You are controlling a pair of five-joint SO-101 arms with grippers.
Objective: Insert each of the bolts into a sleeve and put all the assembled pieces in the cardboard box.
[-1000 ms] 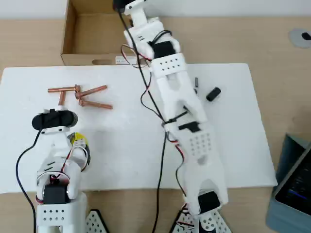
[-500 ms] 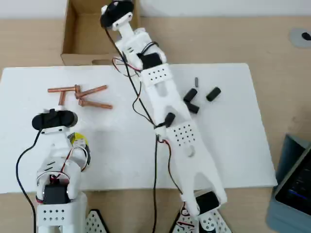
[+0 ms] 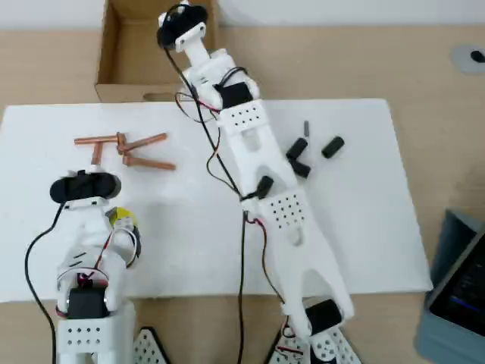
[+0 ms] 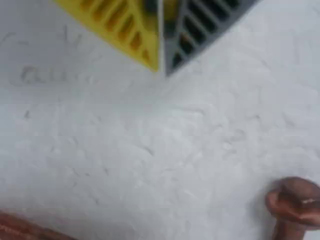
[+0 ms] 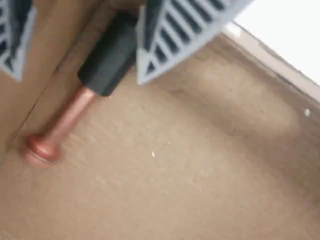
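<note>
Progress is judged partial: one sleeved copper bolt (image 5: 95, 75) is seen inside the brown cardboard box (image 3: 140, 57) beneath the opened right end effector (image 5: 80, 75), while loose copper bolts (image 3: 125, 148) and black cylindrical sleeves (image 3: 299, 155) lie unassembled on the white table (image 3: 364, 227), the left end effector (image 4: 161, 65) closed and empty.

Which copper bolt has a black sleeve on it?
The copper bolt lying inside the cardboard box, by the right gripper. The bare copper bolts on the white mat have none.
</note>
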